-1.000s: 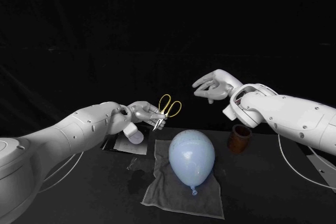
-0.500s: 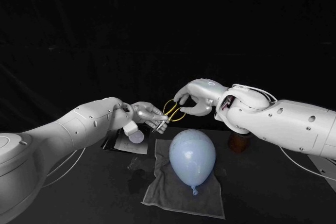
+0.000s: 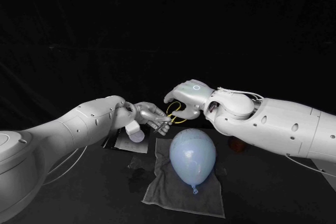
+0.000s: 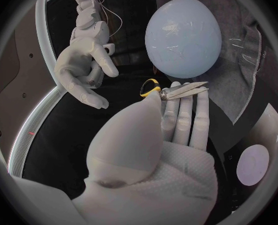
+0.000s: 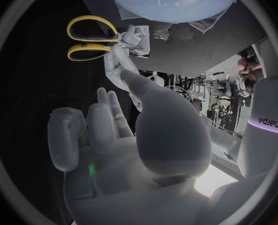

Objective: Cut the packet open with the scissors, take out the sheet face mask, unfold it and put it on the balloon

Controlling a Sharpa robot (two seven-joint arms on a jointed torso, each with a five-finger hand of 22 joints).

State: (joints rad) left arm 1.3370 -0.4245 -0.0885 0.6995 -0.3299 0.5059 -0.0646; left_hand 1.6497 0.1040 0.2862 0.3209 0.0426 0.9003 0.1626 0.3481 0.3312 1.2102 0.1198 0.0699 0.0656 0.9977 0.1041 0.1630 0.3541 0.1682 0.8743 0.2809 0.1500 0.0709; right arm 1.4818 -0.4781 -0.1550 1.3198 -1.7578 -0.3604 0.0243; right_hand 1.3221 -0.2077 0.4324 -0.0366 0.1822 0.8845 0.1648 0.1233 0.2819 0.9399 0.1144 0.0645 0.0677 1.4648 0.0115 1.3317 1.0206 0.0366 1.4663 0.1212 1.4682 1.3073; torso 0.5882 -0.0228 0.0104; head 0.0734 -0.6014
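L hand (image 3: 150, 116) grips scissors (image 3: 175, 115) by the blades, loops out twd R hand (image 3: 185, 95), its fingers spread, empty. Handover for cutting, I'd guess.

Balloon (image 3: 192, 156) on cloth (image 3: 183, 197); packet (image 3: 129, 144) L of cloth; scissors (image 3: 176, 115) up behind balloon.

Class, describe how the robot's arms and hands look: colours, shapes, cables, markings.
The left arm and right arm are smooth, rounded white shells dotted with small dark holes. The left hand and right hand are pale grey and many-fingered. Thin pale cables loop at the right wrist.
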